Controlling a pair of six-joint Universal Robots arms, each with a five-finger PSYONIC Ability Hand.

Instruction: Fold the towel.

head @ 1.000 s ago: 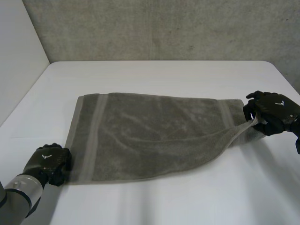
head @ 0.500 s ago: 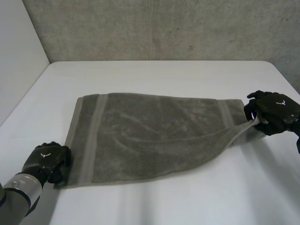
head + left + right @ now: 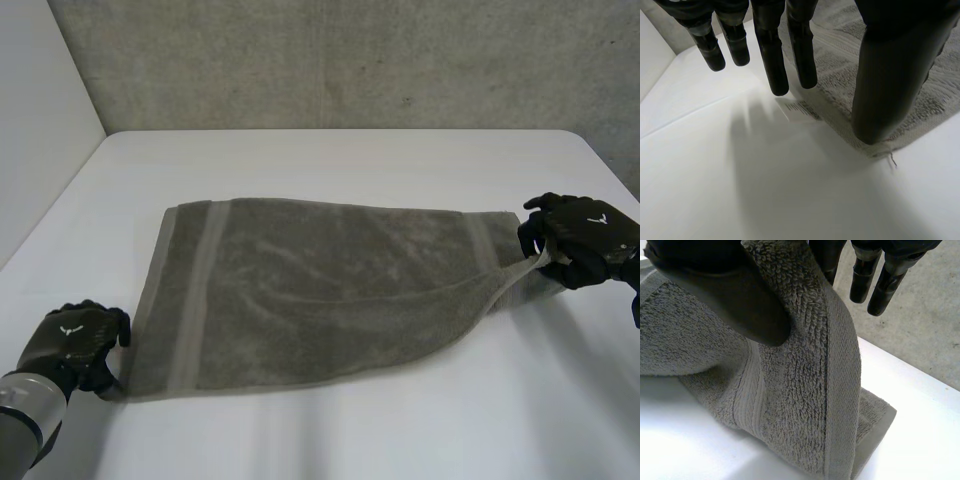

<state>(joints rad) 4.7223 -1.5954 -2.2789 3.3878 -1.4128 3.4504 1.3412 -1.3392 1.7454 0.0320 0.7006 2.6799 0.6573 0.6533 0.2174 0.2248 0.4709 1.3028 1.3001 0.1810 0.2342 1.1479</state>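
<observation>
White surface (image 3: 330,160) carries the grey towel (image 3: 330,290), spread flat across its middle save one end; right hand (image 3: 585,240) is clamped on the towel's near right corner, thumb against fingers, holding it raised off the surface; left hand (image 3: 70,345) stands at the near left corner, fingers apart and straight, gripping nothing, thumb above the hem; a small label (image 3: 799,110) lies at its fingertips.

A white table (image 3: 350,160) with rounded far corners stood against a rough grey concrete wall (image 3: 350,60). A smooth pale panel (image 3: 40,100), possibly a side wall, closed off the left. The light was soft and even.
</observation>
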